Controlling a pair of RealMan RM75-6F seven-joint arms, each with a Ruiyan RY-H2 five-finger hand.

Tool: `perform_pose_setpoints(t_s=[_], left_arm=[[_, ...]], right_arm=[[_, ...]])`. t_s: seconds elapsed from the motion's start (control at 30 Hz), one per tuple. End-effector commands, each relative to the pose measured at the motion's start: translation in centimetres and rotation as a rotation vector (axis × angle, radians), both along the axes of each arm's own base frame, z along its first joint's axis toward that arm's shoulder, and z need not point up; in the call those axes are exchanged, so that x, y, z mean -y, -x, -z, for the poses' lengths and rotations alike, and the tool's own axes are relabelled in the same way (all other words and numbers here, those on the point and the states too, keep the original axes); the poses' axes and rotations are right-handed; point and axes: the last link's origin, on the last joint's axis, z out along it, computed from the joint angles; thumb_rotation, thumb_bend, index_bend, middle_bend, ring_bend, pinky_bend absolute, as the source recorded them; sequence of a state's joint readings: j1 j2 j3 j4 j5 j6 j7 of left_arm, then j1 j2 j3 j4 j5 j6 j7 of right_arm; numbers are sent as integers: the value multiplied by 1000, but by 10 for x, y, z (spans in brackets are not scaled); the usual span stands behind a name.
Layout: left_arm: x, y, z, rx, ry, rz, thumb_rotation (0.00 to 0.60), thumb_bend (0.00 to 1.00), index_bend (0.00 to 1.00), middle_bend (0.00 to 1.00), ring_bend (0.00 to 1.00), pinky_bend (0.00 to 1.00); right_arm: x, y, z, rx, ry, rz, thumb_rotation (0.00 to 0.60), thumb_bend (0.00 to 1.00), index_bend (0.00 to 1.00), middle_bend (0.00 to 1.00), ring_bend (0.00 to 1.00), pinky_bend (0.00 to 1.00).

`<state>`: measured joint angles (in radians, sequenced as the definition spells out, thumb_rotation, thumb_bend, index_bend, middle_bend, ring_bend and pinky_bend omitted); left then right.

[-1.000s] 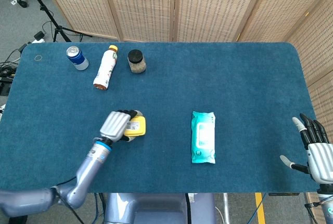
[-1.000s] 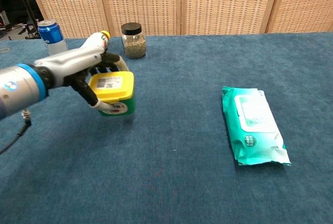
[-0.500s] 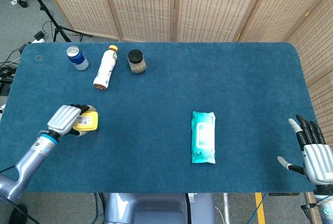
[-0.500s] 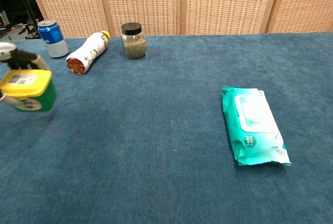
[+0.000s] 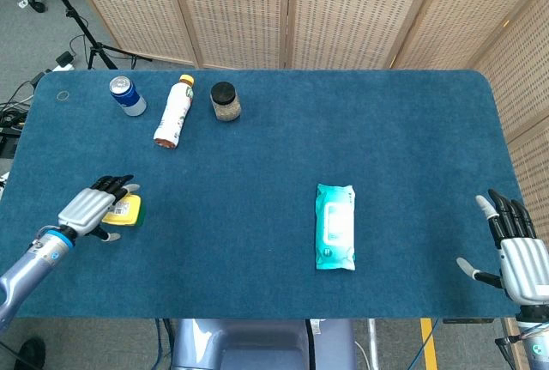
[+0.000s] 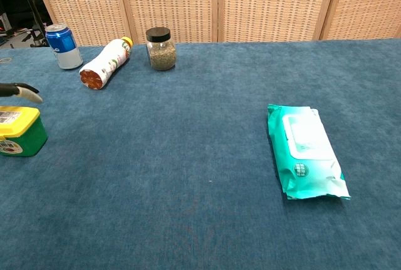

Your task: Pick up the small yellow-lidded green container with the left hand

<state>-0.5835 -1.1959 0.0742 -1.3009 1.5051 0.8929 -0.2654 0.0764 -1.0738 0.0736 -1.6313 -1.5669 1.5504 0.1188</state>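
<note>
2 hands sit at opposite lower sides of the blue table (image 5: 274,155), with the small yellow-lidded green container (image 5: 125,211) at the lower left.

Most open cloth lies in the middle and upper right of the head view; the left hand (image 5: 86,209) and container are close to the left edge, the right hand (image 5: 515,250) at the lower right corner. Compared with 0.5 s ago, the container is slightly lower and further left, now resting on the cloth in the chest view. It lies just right of the left hand, under its fingertips; whether the fingers grip it I cannot tell. The right hand is spread and holds nothing. Along the top left are a can (image 5: 127,95), bottle (image 5: 172,112) and jar (image 5: 225,101); a wipes pack (image 5: 334,226) lies centre-right.
</note>
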Motion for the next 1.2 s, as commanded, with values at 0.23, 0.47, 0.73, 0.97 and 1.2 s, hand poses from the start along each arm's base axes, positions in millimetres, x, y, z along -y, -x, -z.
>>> perform_pose_setpoints(t_s=[0.23,0.47,0.73,0.97,1.2], left_arm=[[10,-25,-19,-119,-90,16,600,103,0,0,0,0],[6,-46,4,-169,-58,-4,600,110,0,0,0,0],[3,-56,20,-226,-57,-55,600,114,0,0,0,0],[0,-58,30,-230,-71,-65,600,65,245,167,151,48],[-6,-59,29,-258,-137,-47,600,141,422,409,350,169]], right_arm=[[-1,-1,-1,7,-2,-7,600,0,0,0,0,0],[-1,-1,-1,4,-4,-9,600,0,0,0,0,0],[0,-1,-2,2,12,-12,600,0,0,0,0,0],[1,1,-4,5,23,-6,600,0,0,0,0,0],[2,1,-3,5,28,-5,600,0,0,0,0,0]])
